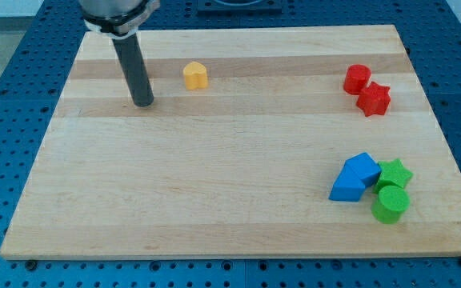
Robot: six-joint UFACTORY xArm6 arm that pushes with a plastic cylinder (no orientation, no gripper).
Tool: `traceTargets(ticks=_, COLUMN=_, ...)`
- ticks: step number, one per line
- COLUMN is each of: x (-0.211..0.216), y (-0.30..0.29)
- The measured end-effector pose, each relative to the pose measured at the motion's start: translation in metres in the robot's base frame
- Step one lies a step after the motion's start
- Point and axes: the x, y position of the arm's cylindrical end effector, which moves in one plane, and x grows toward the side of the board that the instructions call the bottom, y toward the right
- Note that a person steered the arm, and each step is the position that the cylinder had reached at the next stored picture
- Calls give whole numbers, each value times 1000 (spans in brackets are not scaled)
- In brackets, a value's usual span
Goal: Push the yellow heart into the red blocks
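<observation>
The yellow heart lies near the view's top, left of centre on the wooden board. A red round block and a red star sit touching each other at the view's upper right. My tip rests on the board to the left of and slightly below the yellow heart, about a block's width apart from it. The red blocks are far to the right of both.
A blue block cluster, a green star and a green cylinder sit bunched together at the view's lower right. The wooden board rests on a blue perforated table.
</observation>
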Motion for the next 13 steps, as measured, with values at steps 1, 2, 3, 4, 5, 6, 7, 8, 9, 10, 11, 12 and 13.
traceTargets(ticks=1, x=-52, y=11)
traceTargets(ticks=2, x=-52, y=13)
traceTargets(ticks=3, x=-59, y=41)
traceTargets(ticks=4, x=-57, y=62)
traceTargets(ticks=5, x=-52, y=83)
traceTargets(ticks=6, x=-52, y=123)
traceTargets(ticks=7, x=-52, y=175)
traceTargets(ticks=8, x=-52, y=231)
traceTargets(ticks=9, x=-52, y=282)
traceTargets(ticks=10, x=-52, y=295)
traceTargets(ticks=11, x=-52, y=271)
traceTargets(ticks=12, x=-52, y=204)
traceTargets(ticks=13, x=-51, y=146)
